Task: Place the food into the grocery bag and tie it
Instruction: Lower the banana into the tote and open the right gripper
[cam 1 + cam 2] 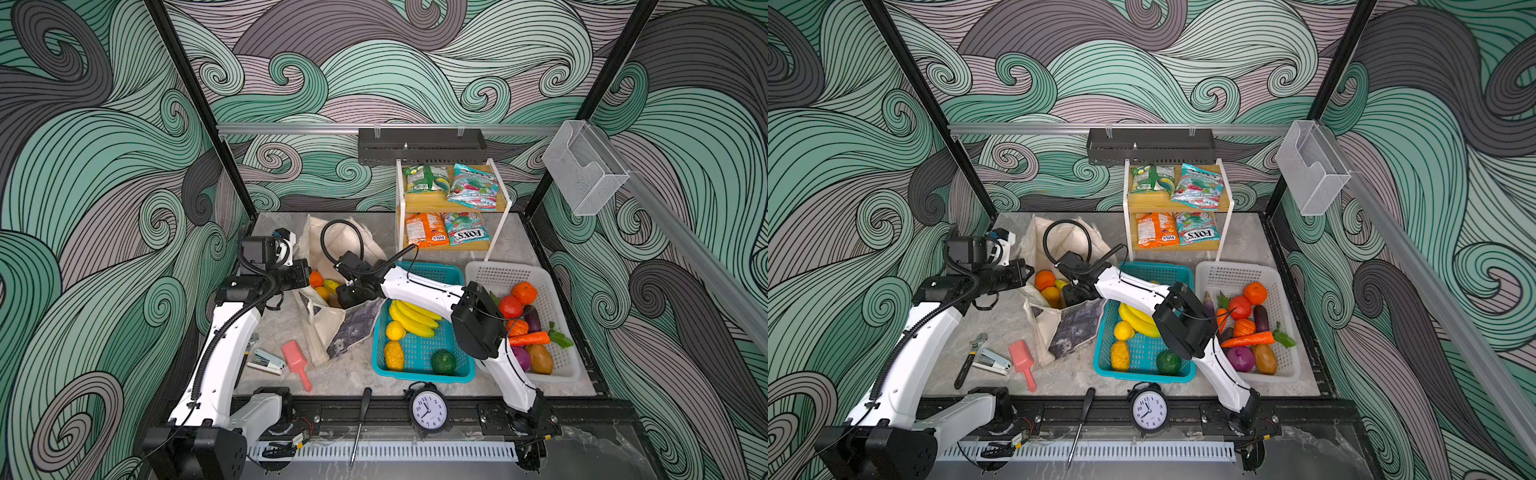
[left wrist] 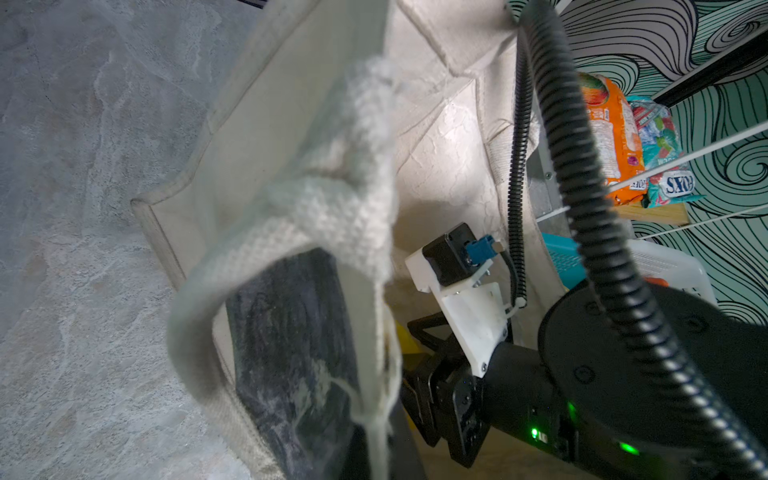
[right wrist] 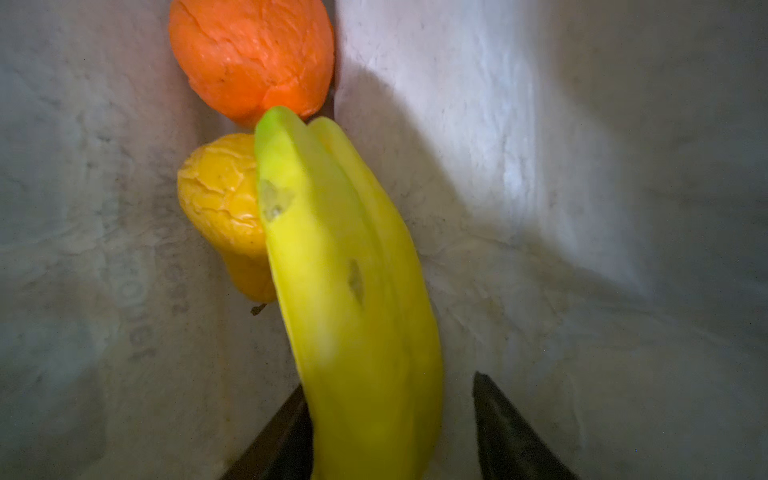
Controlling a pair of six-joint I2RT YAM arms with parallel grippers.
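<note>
Right wrist view: we see the right pincer (image 3: pixel 388 382) inside the canvas tote (image 3: pixel 540 166), jaws apart around the bananas (image 3: pixel 345 270), one jaw clear of them | orange (image 3: pixel 253 58) and yellow-orange fruit (image 3: pixel 220 199) lie beside them in the tote | top view: left pincer (image 1: pixel 308 275) closed tight at the tote's rim; the tote stands on the desk (image 1: pixel 353 374) beside the teal basket (image 1: pixel 415 374)

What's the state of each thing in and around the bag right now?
grocery bag: mouth open, one side held up.
left gripper: shut on the bag's top edge.
right gripper: inside the bag, jaws apart.
bananas: between those jaws, clear of one.
orange: lying in the bag.
yellow-orange fruit: in the bag, beside the orange.
teal basket: holds fruit.
white basket: holds produce.
snack packets: on the shelf.
</note>
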